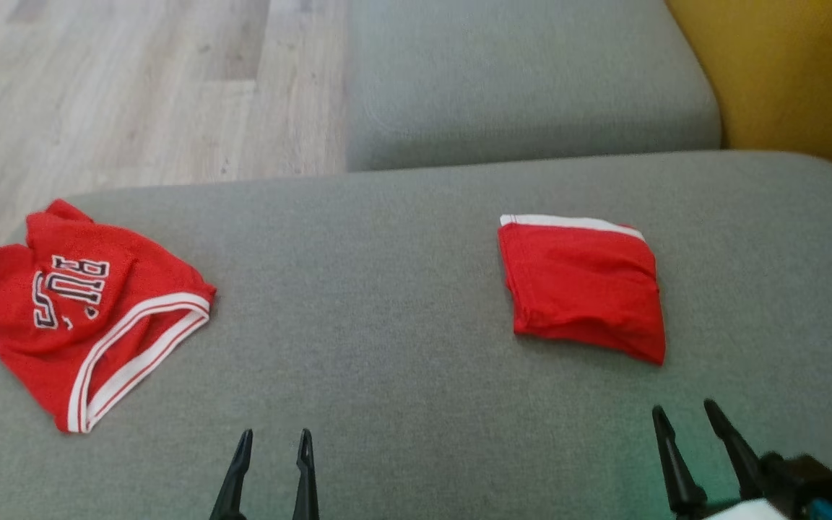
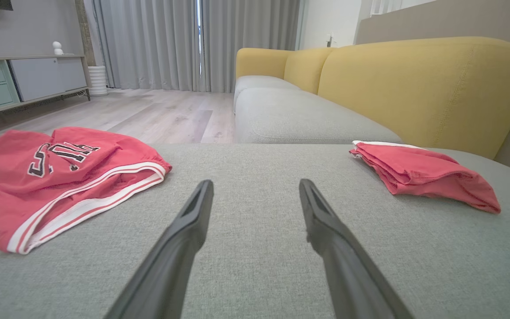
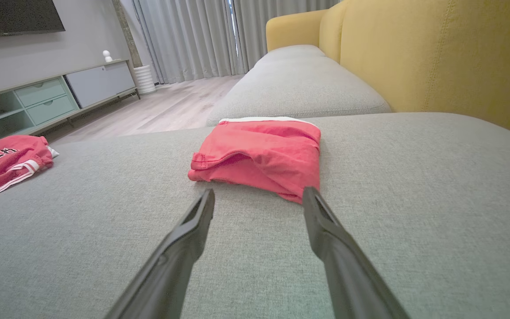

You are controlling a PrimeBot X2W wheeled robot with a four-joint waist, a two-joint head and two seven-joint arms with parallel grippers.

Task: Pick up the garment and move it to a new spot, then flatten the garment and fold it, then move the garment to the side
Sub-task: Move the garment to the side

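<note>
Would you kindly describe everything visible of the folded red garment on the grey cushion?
The folded red garment is a roughly square stack of thin, soft-looking cloth with a white band along its far edge. Layered edges show on its left side; the top is lightly creased. It lies flat on the grey cushion, toward the robot's right, nothing on it. The open right gripper sits just short of its near edge, apart from it.

A grey fabric sofa seat cushion (image 1: pixel 401 325) carries two red garments, well apart. At 9 o'clock in the head view lies a rumpled red jersey garment (image 1: pixel 76 318) — white-banded hem, dark lettering facing up. At 3 o'clock lies a folded red garment (image 1: pixel 581 289) — white band along its far edge.
</note>
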